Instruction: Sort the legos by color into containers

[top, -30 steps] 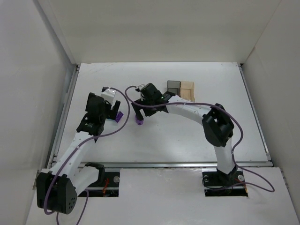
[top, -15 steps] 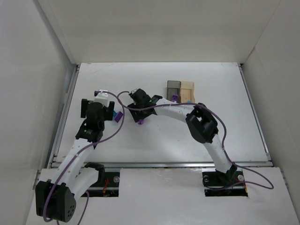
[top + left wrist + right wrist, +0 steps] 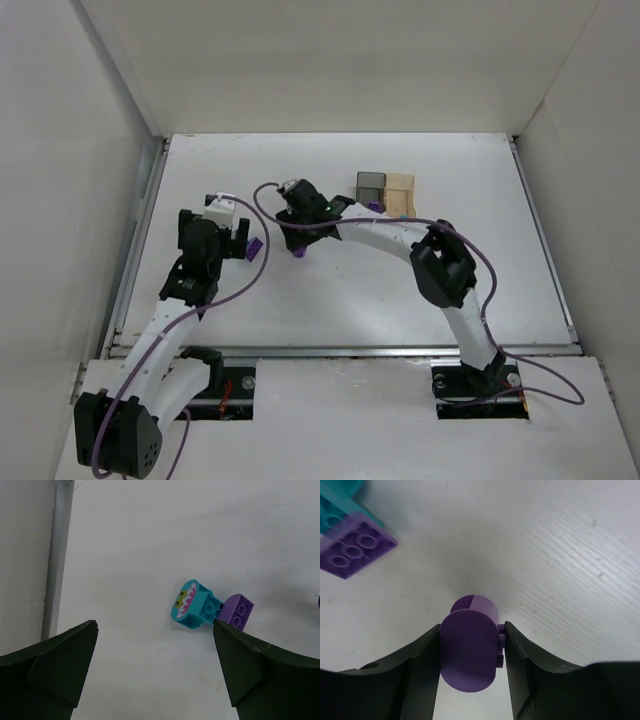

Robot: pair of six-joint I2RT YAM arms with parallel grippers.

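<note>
The right gripper [image 3: 472, 630] is clamped on a purple brick [image 3: 470, 652] close to the table [image 3: 380, 300]. The left gripper [image 3: 155, 625] hangs with its fingers wide apart above a teal brick [image 3: 192, 605] that touches a 2nd purple brick [image 3: 237, 611]. The grey bin [image 3: 370, 185] and tan bin [image 3: 400, 190] sit side by side farther back.

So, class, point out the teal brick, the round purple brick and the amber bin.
teal brick [image 3: 196, 608], left wrist view, middle of its body.
round purple brick [image 3: 469, 650], right wrist view, its flat face.
amber bin [image 3: 400, 177], top external view, its far rim.
</note>
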